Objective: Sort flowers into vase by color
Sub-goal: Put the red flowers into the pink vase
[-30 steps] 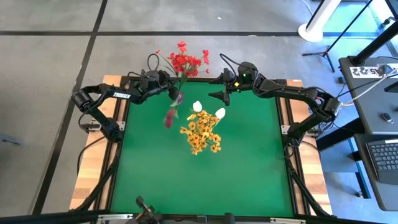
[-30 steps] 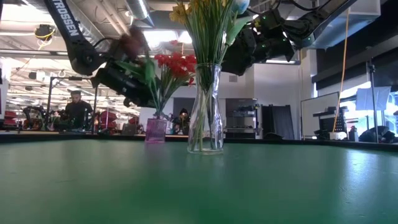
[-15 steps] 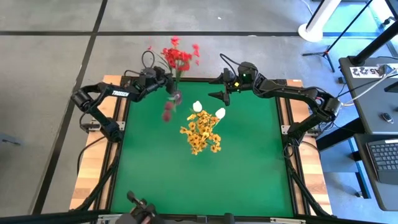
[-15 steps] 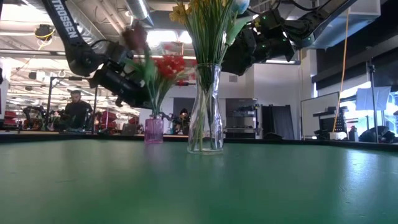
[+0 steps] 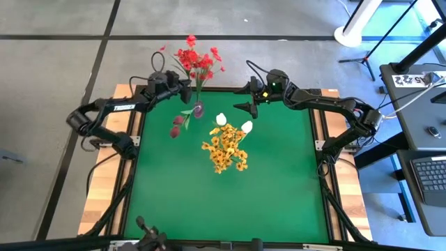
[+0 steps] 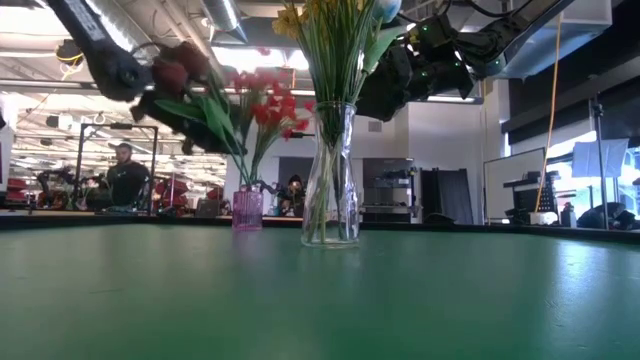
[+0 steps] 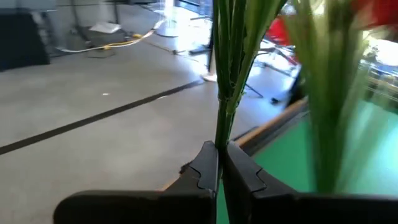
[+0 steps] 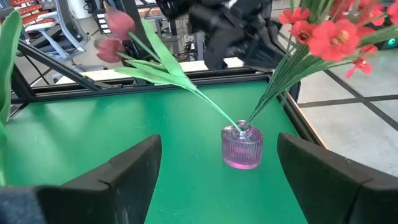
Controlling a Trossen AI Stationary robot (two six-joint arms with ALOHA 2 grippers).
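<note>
Red flowers are the step in hand: the left tool [image 5: 187, 89], clamped tight on green stems [image 7: 225, 93], hangs at the far edge of the bench [image 5: 279, 195], just beside the little pink vase [image 8: 242, 147]. A dark red tulip-like bud [image 5: 177, 125] on a leafy stem leans out of that vase over the green, while the red blossom spray [image 5: 197, 64] fans out past the bench edge. From where I stand I cannot tell for sure which of these stems the left tool pinches. My guess is the next move calls for settling the stem upright in the narrow neck and letting go without tipping the small vase.

The right tool [image 5: 245, 108] waits with its fingers spread wide and nothing between them, near the tall clear vase [image 6: 331, 175] holding yellow-orange blossoms [image 5: 224, 150] and white buds [image 5: 221, 119]. That bouquet stands close enough to crowd any swing across the middle.
</note>
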